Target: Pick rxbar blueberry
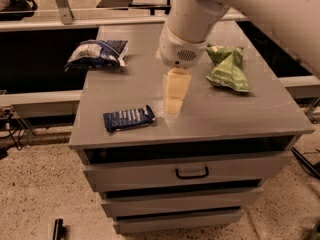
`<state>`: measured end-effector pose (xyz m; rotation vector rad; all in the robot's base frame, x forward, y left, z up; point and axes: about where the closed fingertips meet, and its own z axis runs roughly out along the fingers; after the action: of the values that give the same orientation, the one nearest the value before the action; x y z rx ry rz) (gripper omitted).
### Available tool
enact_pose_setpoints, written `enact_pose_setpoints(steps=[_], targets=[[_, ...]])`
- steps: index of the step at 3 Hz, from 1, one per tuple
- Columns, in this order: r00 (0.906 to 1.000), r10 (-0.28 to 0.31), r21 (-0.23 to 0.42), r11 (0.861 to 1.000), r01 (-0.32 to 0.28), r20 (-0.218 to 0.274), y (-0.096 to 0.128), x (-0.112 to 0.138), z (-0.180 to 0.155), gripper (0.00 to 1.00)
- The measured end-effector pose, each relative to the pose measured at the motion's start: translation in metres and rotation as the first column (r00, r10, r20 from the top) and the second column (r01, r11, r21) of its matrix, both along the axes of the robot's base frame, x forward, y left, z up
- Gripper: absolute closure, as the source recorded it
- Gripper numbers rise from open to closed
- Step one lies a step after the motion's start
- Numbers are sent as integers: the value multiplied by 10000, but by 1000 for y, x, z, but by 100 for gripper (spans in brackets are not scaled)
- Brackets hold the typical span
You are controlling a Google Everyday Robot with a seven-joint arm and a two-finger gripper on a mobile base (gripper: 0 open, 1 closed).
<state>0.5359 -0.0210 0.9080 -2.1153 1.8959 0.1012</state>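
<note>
The rxbar blueberry (pixel 129 118) is a small flat dark navy wrapper with pale print, lying near the front left edge of the grey cabinet top (pixel 235 115). My gripper (pixel 174 105) hangs from the white arm (pixel 189 26) over the middle of the top. It is just to the right of the bar and a little behind it, and does not touch it. The bar lies free on the surface.
A puffy blue-and-white bag (pixel 97 53) lies at the back left. Green crinkled bags (pixel 226 67) lie at the right. The cabinet has drawers below, with a handle (pixel 192 173). A dark gap and rails run behind the cabinet.
</note>
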Motion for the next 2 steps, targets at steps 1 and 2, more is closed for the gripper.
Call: enact_pose_setpoints(steps=[1,2], targets=[[9989,398,-80,9992,-400,-245,24,6,-20,0],[9961,776,-166,9968,-783,-414,45,6,-37,0]])
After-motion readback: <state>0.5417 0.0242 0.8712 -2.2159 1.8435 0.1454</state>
